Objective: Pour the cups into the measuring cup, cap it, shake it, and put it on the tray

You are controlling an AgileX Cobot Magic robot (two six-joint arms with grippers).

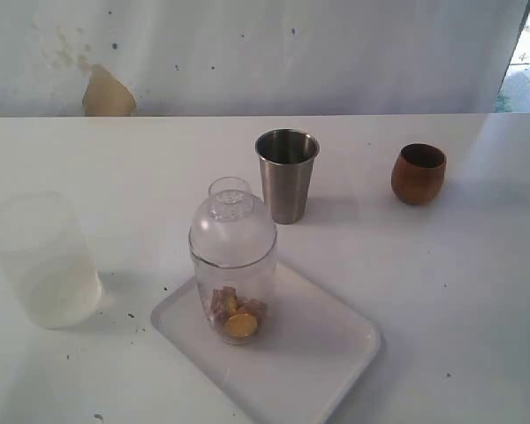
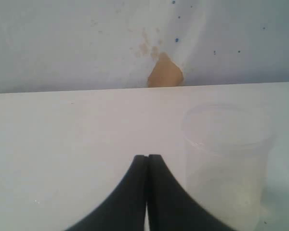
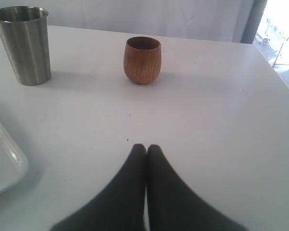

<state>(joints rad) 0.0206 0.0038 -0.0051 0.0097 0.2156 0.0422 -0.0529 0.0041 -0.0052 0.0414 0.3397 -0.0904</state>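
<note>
The clear measuring cup [image 1: 234, 287] stands upright on the white tray [image 1: 318, 353], capped by a clear dome lid [image 1: 231, 223], with brown and yellow pieces at its bottom. The frosted plastic cup [image 1: 42, 261] [image 2: 226, 163] stands at the left of the table. The steel tumbler [image 1: 287, 175] [image 3: 23, 44] and the brown wooden cup [image 1: 419, 174] [image 3: 142, 59] stand farther back. My left gripper [image 2: 147, 157] is shut and empty beside the frosted cup. My right gripper [image 3: 146, 147] is shut and empty, short of the wooden cup. Neither gripper appears in the exterior view.
All of it rests on a white table [image 1: 477, 291] against a pale wall with a tan torn patch [image 1: 108, 93]. A corner of the tray [image 3: 2, 161] lies beside my right gripper. A bright window [image 3: 279, 33] is past the table's right edge.
</note>
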